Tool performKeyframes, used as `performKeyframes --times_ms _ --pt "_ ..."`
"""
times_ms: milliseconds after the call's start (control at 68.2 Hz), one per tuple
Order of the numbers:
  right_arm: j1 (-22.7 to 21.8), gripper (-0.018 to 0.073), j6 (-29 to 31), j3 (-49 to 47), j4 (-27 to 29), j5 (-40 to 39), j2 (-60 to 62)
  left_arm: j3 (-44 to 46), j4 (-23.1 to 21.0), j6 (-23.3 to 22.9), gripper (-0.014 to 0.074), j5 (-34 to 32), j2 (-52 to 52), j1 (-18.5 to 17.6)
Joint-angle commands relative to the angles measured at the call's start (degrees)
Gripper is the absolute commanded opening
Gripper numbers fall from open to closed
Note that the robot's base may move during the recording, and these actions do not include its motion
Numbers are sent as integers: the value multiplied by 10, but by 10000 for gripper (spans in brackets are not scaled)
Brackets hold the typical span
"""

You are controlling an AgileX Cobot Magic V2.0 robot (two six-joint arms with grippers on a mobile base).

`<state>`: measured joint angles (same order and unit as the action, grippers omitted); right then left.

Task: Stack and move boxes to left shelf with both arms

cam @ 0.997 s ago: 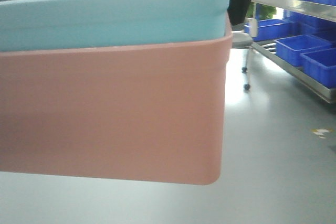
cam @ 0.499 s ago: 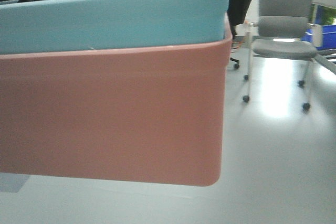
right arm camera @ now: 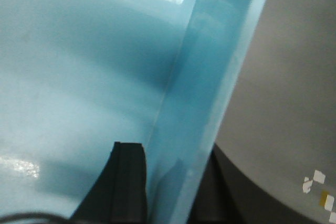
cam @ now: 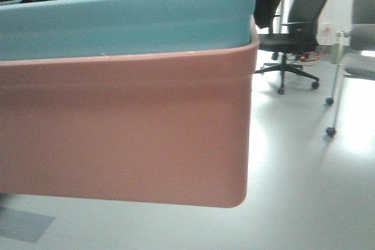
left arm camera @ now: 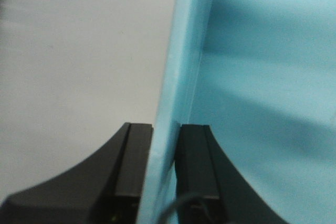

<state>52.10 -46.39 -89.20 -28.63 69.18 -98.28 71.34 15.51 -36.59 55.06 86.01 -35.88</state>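
Grey floor (cam: 304, 191) lies below the salmon pink bin (cam: 129, 127) holding the light blue bin (cam: 129, 24), whose walls the left end effector (left arm camera: 164, 174) and right end effector (right arm camera: 168, 186) pinch.

You get no readable text, label, brand or number here: the salmon pink plastic bin (cam: 129, 127) and light blue plastic bin (cam: 129, 27) show plain walls, and the small white-and-yellow floor marks (right arm camera: 316, 177) are too blurred to read.

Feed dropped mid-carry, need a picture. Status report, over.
Left gripper and right gripper each shut on the wall of the light blue bin. It sits nested in the pink bin, raised off the floor. Black office chair, grey chair ahead right.
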Motion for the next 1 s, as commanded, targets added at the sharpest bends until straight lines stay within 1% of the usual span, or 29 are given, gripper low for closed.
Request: performKeyframes --times_ms 0,983 --pt "9 53 -17 -28 11 -90 22 31 -70 -15 -10 -86 -26 -21" --pt "9 53 -17 -28 11 -91 22 31 -70 -15 -10 -86 -26 -21"
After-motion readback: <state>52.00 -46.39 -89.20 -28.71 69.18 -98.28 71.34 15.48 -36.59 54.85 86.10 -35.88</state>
